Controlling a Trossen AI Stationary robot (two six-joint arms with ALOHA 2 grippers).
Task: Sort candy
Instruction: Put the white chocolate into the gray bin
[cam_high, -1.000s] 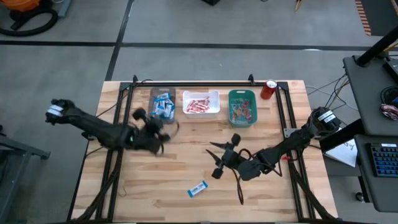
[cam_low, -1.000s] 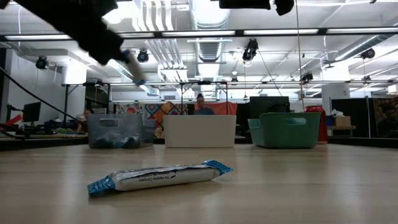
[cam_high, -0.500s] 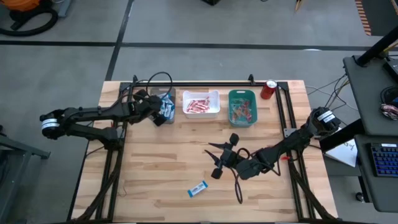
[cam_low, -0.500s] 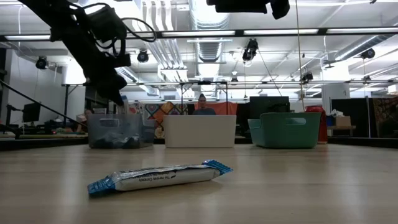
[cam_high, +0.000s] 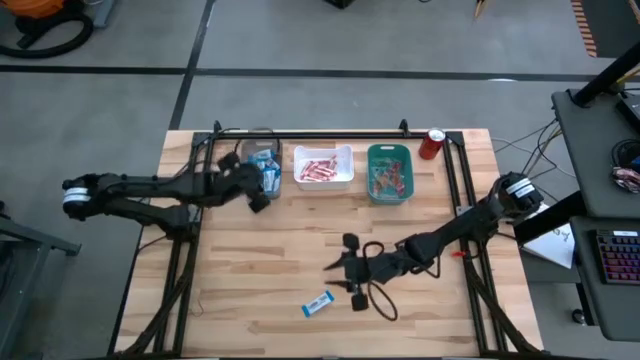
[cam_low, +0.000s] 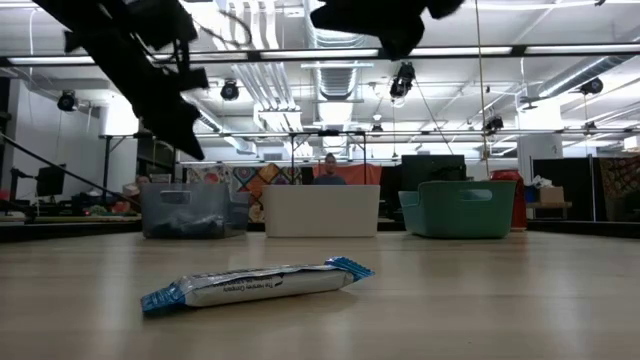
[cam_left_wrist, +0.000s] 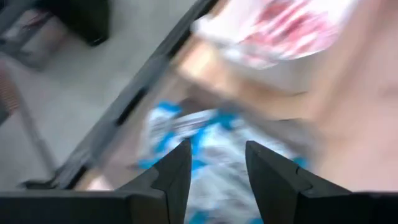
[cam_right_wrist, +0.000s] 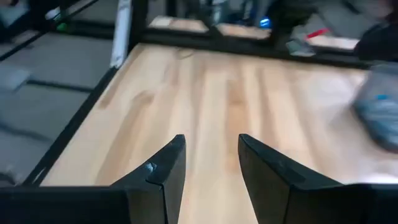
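One blue-and-white bar (cam_high: 318, 303) lies alone on the near middle of the table (cam_high: 240, 280), and the right gripper (cam_high: 342, 277), fingers apart and holding nothing, hangs just above and beyond it. As I judge it, the risk is in the descent: the wrapper is flat and slick, so the fingertips could skate over it or nudge it aside instead of pinching it (it lies at a slant, so the wrist may need turning).

Far off, the left gripper (cam_left_wrist: 214, 171) hovers over the grey bin (cam_high: 260, 165), its fingers parted with nothing between them. A careless pull-back might catch that bin's rim and shove it.

Along the far edge, from left to right: the grey bin holds blue-and-white bars, the white bin (cam_high: 323, 181) holds red-and-white bars (cam_high: 318, 166), and the teal bin (cam_high: 390, 195) holds mixed small pieces I can't make out.
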